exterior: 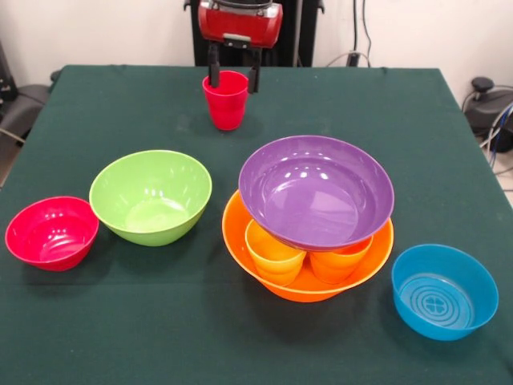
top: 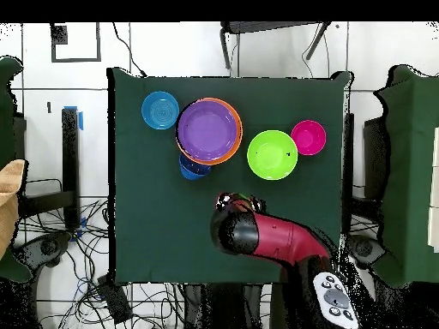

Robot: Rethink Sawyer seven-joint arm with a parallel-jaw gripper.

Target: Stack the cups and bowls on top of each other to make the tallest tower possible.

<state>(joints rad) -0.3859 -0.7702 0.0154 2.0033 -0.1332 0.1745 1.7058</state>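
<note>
Showing only overhead: dark blue bowl [top: 194, 168] beside tower [top: 230, 151].

No readable text, label, brand, number or sign anywhere in either view.

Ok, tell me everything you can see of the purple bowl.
The purple bowl is wide, glossy, plastic-looking, upright and empty. It rests, slightly tilted, on two orange-yellow cups standing inside the big orange bowl, near the table's middle. Nothing else touches it. The gripper is away from it, at the red cup.
</note>
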